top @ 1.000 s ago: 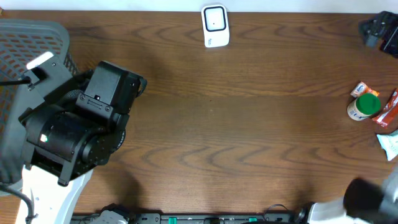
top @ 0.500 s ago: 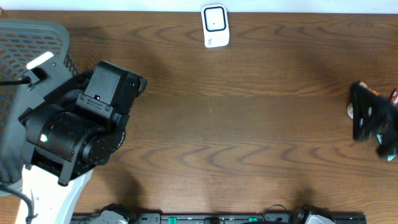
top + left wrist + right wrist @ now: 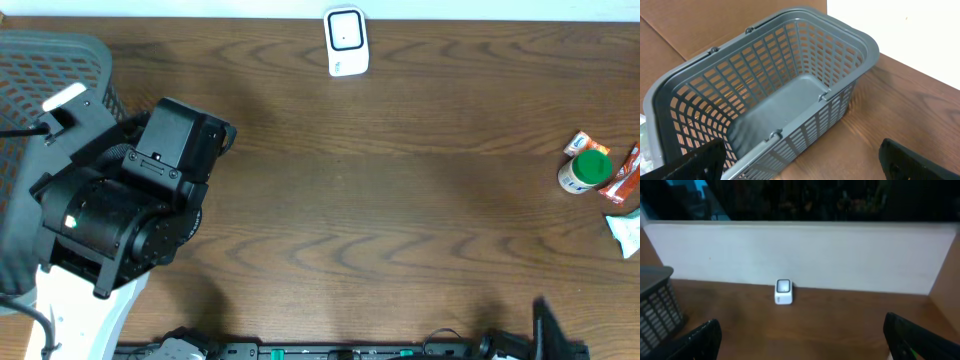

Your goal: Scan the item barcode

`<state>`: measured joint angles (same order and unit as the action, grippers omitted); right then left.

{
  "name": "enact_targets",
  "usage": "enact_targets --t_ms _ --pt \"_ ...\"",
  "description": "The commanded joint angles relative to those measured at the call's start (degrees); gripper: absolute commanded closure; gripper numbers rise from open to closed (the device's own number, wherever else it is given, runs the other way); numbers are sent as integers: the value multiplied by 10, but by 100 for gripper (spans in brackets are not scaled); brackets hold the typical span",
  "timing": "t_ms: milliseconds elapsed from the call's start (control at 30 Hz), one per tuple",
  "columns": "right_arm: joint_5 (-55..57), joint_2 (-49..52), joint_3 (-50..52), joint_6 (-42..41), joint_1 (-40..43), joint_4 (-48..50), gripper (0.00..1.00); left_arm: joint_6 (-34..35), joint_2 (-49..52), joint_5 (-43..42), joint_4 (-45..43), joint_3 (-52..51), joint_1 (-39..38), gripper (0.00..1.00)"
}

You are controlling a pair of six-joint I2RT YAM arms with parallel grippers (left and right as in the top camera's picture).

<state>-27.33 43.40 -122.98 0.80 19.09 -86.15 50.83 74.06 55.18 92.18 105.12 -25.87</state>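
Left wrist view: the left gripper point(image 3: 802, 161) gapes wide and empty over the grey basket point(image 3: 790, 100) — the right gripper point(image 3: 804, 340), equally wide, holds nothing, facing the white scanner point(image 3: 783, 292).

**Lighting check: overhead fine, right wrist mushy**

Seeing soft, even light from above in the overhead shot, with no glare on the table point(image 3: 400, 200) and only faint smudgy shadows beside the left arm point(image 3: 120, 210). Also got a dark streak point(image 3: 550, 330), motion-smeared, at the bottom edge.

Bright and crisp on the basket point(image 3: 850, 55) ahead of the left gripper point(image 3: 802, 162). Blown-out white wall beyond it, with the fingers point(image 3: 690, 162) dark and soft.

Dim and hazy all over on the right wrist cam. Fuzzy scanner point(image 3: 783, 291) ahead of the right gripper point(image 3: 807, 340), with a black band up top.
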Motion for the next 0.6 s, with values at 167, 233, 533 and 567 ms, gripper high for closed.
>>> enact_targets --t_ms 167,233,533,567 --pt "52 -87 74 63 -90 111 1 5 0 3 19 5 3 2" --pt "52 -115 124 77 -105 165 1 5 0 3 19 5 3 2" --pt "43 -276 502 83 -150 504 1 5 0 3 19 5 3 2" --pt "43 -290 540 77 -153 539 1 5 0 3 19 5 3 2"
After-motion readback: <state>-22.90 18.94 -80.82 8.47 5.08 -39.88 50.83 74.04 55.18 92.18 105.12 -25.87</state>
